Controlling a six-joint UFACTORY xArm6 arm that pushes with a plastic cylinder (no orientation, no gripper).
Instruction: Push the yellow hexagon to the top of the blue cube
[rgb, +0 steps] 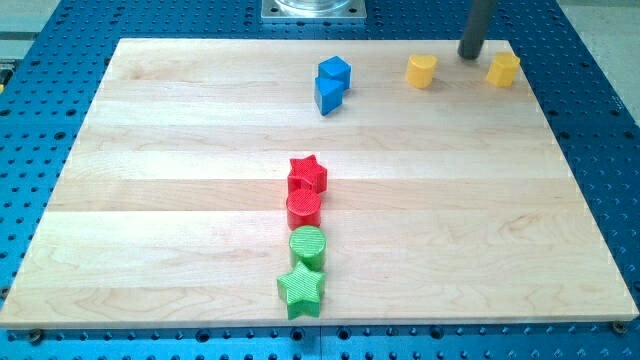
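My tip (469, 55), a bare rod with no jaws to open or close, touches nothing, standing between two yellow blocks: the yellow hexagon (503, 69) just beside at four o'clock, the yellow heart-like block (422, 71) at eight o'clock. The blue cube (335, 72) sits farther toward nine o'clock on the wooden board (180, 140).
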